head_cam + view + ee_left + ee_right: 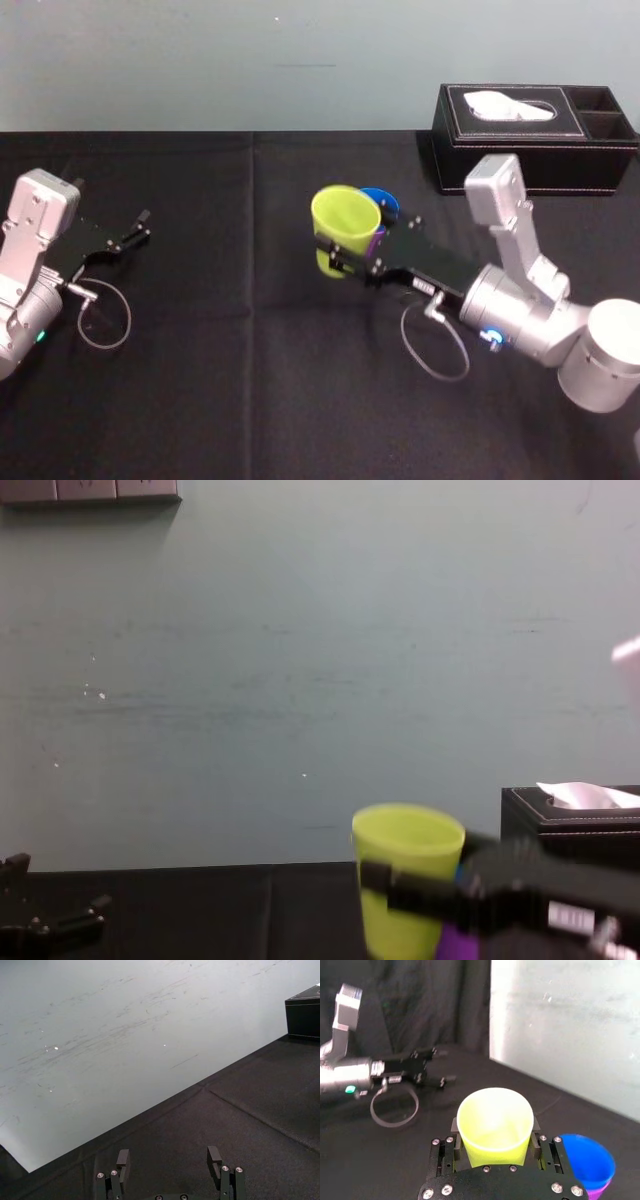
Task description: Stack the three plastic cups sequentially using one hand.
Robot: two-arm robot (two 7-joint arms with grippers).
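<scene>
The yellow-green cup point(345, 228) is held mouth-up near table centre by the right gripper point(350, 255), w/ one finger pressed on each side of its wall; the clamp is seen most plainly in the right wrist view, where the black pads point(535, 1139) flank the cup point(495, 1125). Its base is off the black cloth point(250, 400). Just beside it, on the robot's right, the blue cup point(585, 1161) is seen nested in the purple cup point(598, 1192). In the head view the blue rim point(383, 203) is mostly hidden behind the yellow-green one. In the chest view a bit of purple point(458, 944) is seen low beside the yellow-green cup point(405, 870). The tissue box point(530, 135) is seen at far right. The left gripper point(135, 228) is parked well apart at far left, fingers spread per the left wrist view point(168, 1160).
</scene>
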